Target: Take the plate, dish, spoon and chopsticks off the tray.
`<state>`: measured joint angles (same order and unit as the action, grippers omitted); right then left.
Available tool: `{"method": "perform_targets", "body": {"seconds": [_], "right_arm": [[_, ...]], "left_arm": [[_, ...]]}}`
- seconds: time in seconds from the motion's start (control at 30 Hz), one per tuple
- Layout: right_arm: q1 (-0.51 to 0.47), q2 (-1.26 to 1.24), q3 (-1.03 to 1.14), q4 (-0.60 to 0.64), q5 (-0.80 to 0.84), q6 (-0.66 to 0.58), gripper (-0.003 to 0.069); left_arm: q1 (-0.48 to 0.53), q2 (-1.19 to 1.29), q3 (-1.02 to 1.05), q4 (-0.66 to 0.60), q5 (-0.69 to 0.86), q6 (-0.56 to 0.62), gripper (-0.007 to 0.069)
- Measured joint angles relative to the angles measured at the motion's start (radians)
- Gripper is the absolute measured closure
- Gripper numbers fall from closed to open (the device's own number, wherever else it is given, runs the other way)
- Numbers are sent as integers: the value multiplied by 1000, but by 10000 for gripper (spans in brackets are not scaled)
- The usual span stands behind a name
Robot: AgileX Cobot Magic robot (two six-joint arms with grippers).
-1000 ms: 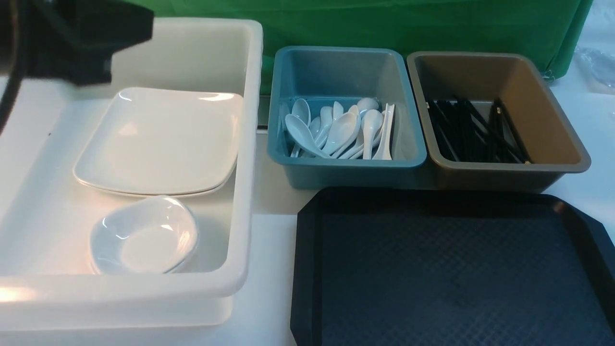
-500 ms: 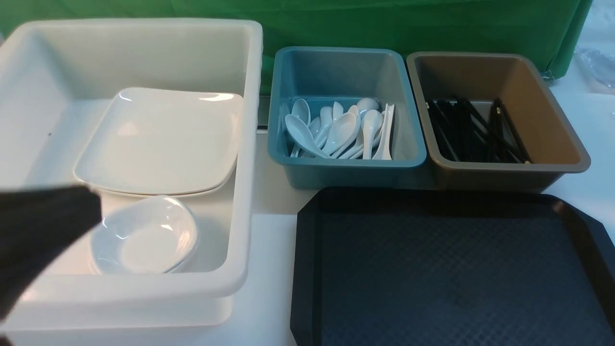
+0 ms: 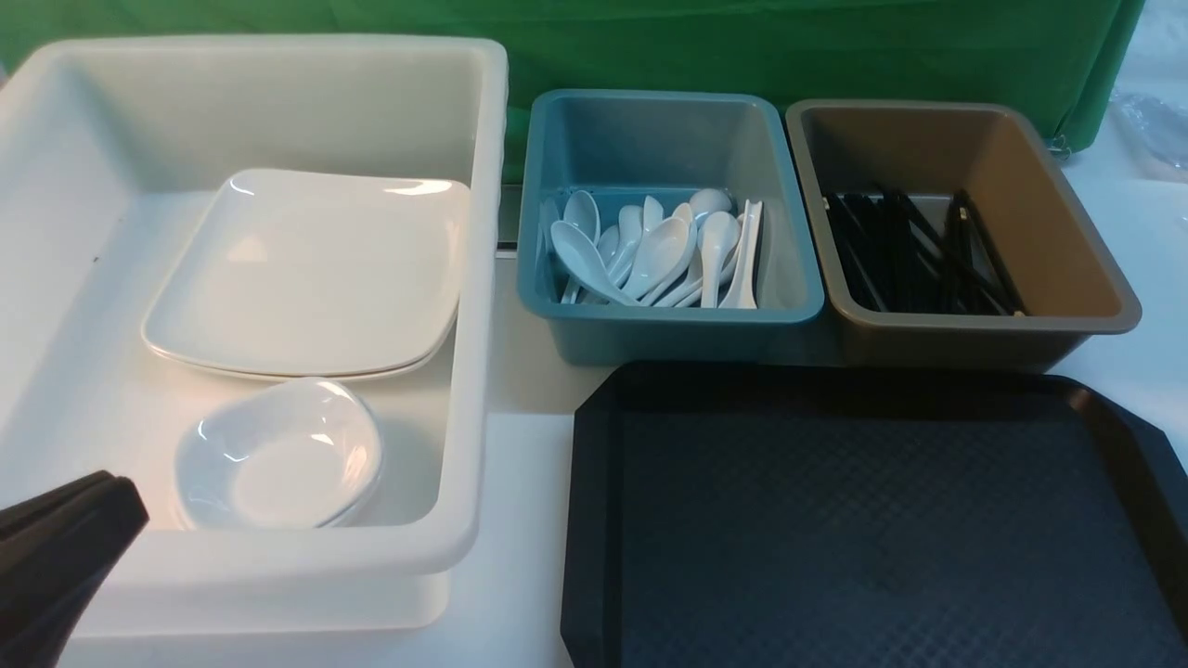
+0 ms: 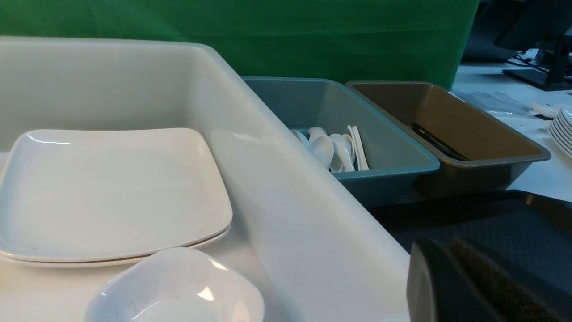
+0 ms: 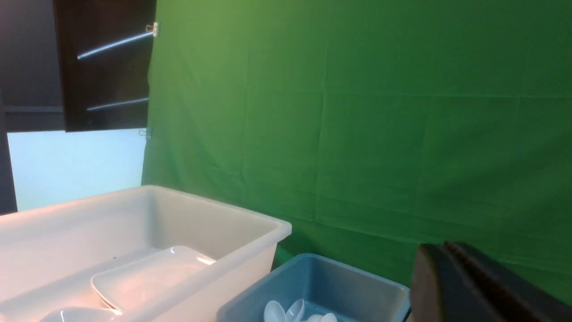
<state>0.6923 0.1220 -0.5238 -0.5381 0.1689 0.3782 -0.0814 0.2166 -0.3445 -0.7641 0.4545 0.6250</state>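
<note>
Zero items on tray; plate lies stowed in white tub, forward-right of empty left gripper, jaws together; right gripper likewise closed.

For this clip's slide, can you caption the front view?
Bare black tray; plates and dishes in white tub, spoons in blue tub, chopsticks in brown tub.

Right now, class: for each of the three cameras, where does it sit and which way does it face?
Front: between the arms, facing forward over white tub, black tray; left gripper shows.
Left wrist: low over the tub, facing square plates, blue tub; shut fingers show.
Right wrist: raised, facing green backdrop; right gripper shows.
Shared: white tub, spoons.
</note>
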Motion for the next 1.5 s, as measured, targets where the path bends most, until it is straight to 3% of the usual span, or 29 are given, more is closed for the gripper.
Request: {"method": "perform_targets", "body": {"seconds": [0.3,0.7,1.03,1.2,1.37,1.5], "right_arm": [[0,-1,0,0,-3,0,621],[0,-1,0,0,14,0,599],[0,-1,0,0,16,0,575],[0,-1,0,0,16,0,560],[0,-1,0,0,16,0,549],[0,-1,0,0,16,0,540]], "left_arm": [[0,0,0,26,6,-6,610],[0,0,0,270,8,-8,610],[0,0,0,297,8,-12,610],[0,-10,27,379,-22,-185,610],[0,-98,150,565,-151,-462,610],[3,-181,247,612,-176,-500,610]]}}
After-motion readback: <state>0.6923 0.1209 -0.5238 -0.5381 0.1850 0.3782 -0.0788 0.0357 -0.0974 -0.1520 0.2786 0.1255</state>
